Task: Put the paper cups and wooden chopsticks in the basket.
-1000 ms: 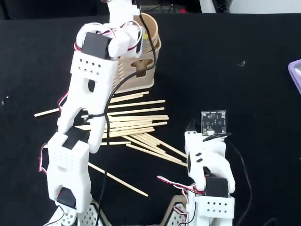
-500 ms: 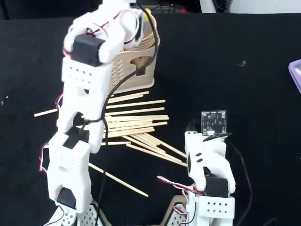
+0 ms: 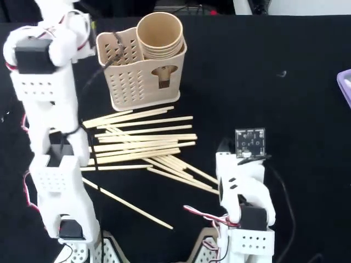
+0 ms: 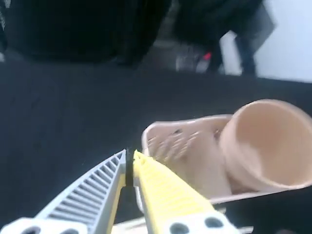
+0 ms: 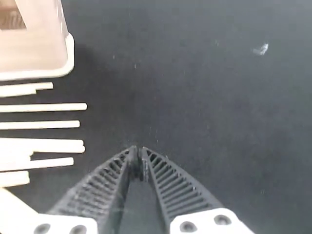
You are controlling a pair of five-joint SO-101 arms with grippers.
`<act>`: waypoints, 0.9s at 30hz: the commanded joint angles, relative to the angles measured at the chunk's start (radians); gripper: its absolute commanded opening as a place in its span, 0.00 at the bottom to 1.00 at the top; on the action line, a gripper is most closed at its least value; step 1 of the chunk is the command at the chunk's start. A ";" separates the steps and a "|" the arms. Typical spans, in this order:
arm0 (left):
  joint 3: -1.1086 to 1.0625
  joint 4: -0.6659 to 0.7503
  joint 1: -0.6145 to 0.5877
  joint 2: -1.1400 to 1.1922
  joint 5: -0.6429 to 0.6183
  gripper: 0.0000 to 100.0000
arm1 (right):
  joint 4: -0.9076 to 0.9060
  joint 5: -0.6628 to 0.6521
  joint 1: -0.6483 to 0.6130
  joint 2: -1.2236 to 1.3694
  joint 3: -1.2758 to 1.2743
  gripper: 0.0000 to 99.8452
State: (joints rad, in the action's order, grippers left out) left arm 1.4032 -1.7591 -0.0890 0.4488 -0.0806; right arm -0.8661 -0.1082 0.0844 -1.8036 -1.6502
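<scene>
- tan paper cups [image 3: 159, 35] stacked mouth-up in beige perforated plastic basket [image 3: 137, 82]
- pale wooden chopsticks [image 3: 143, 143] flat beside it, mostly along its front wall
- left gripper [image 4: 128, 163], right gripper [image 5: 137, 157]: pinched closed, empty

Tan paper cups [image 3: 159, 34] sit stacked upright in one end compartment of the beige slotted basket [image 3: 134, 87], just past the left gripper [image 4: 129, 156] tips. Wooden chopsticks [image 3: 148, 143] lie flat in a loose pile near the basket, off to the side of the right gripper [image 5: 136, 153], not touching it.
</scene>
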 commanded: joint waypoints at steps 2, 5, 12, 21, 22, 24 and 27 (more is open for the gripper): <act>-0.150 -0.005 -0.005 -0.025 -0.074 0.03 | 0.000 -0.003 -0.005 -0.091 0.154 0.01; -0.174 0.012 0.013 -0.012 -0.114 0.03 | 0.006 -0.037 -0.005 -0.091 0.277 0.01; -0.186 0.112 0.028 -0.011 -0.117 0.03 | 0.086 -0.012 -0.011 -0.090 0.533 0.01; -0.127 -0.006 0.022 -0.035 -0.109 0.03 | 0.290 0.064 -0.012 0.074 0.750 0.01; -0.156 -0.005 0.012 -0.049 -0.110 0.03 | 0.290 0.064 -0.012 0.127 0.791 0.01; -0.214 -0.005 -0.004 -0.087 -0.114 0.03 | 0.290 0.066 -0.014 0.237 0.880 0.01; -0.341 -0.003 -0.012 -0.149 -0.117 0.03 | 0.290 0.123 -0.037 0.406 1.013 0.01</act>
State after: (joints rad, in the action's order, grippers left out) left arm 1.1454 -1.7576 -0.0844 0.4012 -0.1864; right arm -0.5976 -0.0299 0.0813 -1.5597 -0.7756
